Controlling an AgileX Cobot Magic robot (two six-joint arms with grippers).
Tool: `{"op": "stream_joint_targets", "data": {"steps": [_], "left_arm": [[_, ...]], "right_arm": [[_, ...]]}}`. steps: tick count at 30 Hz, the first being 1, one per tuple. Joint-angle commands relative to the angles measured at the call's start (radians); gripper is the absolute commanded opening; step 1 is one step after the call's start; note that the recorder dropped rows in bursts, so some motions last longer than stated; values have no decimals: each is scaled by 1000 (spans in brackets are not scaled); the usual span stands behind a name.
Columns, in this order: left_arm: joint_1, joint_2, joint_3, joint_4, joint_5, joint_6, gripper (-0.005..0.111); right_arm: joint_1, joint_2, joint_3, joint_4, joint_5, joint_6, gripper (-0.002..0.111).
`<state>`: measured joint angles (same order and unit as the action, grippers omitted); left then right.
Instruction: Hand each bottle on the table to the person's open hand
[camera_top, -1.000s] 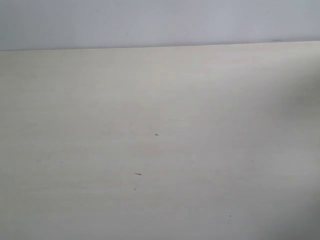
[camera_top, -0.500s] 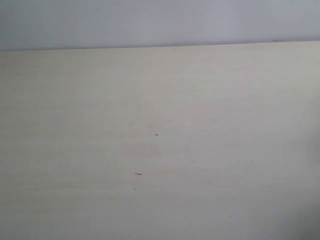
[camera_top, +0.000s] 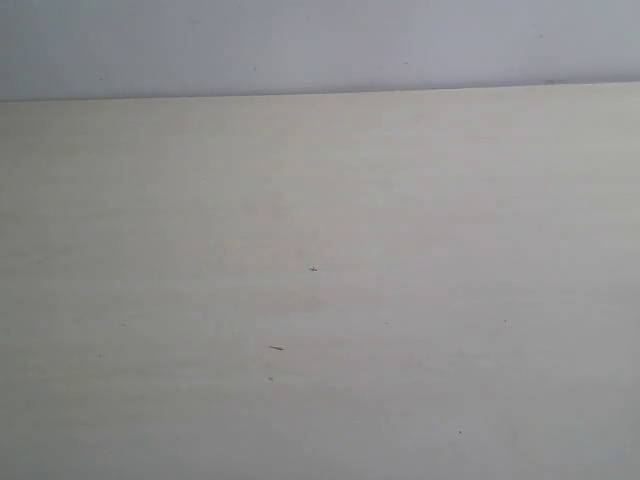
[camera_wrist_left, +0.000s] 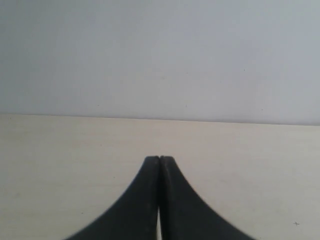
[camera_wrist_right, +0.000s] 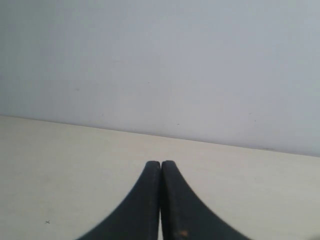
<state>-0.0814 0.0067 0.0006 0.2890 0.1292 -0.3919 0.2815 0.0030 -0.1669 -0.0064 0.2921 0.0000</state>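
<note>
Presently, the table (camera_top: 420, 200) spans the exterior view, pale beige, its far edge meeting a grey-white wall (camera_top: 320, 45). A few small dark specks (camera_top: 276, 348) lie near its middle. Left gripper (camera_wrist_left: 159, 159): black fingers pressed together, gripping nothing, poised over the table, facing the far edge. Right gripper (camera_wrist_right: 160, 163): likewise closed and empty, facing the same edge.

A bare test space is suggested: a pale table (camera_wrist_left: 60, 150) is met by a plain grey wall (camera_wrist_left: 160, 55) ahead of the left claw (camera_wrist_left: 159, 159).
</note>
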Motion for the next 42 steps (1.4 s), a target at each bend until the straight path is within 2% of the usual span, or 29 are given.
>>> {"op": "stream_joint_targets", "data": {"steps": [1, 10, 13, 14, 15, 18, 21, 33, 42], "left_arm": [[2, -7, -1, -4, -1, -3, 0], [2, -7, -1, -4, -1, -3, 0], [2, -7, -1, -4, -1, -3, 0], [2, -7, -1, -4, -1, -3, 0], [2, -7, -1, -4, -1, -3, 0], [2, -7, -1, -4, -1, -3, 0], [2, -7, -1, -4, -1, -3, 0], [2, -7, -1, -4, -1, -3, 0], [2, -7, -1, -4, -1, -3, 0]], "right_arm": [[-2, -3, 6, 0, -6, 0, 0], [-2, -3, 27, -19, -55, 0, 0], [-28, -3, 167, -37, -321, 0, 0], [-54, -3, 167, -14, -329, 0, 0], [-78, -3, 167, 6, -273, 6, 0], [-158, -3, 167, 6, -278, 6, 0], [-192, -3, 167, 6, -242, 0, 0], [-192, -3, 167, 6, -168, 15, 0], [-192, -3, 167, -106, -138, 181, 0]]}}
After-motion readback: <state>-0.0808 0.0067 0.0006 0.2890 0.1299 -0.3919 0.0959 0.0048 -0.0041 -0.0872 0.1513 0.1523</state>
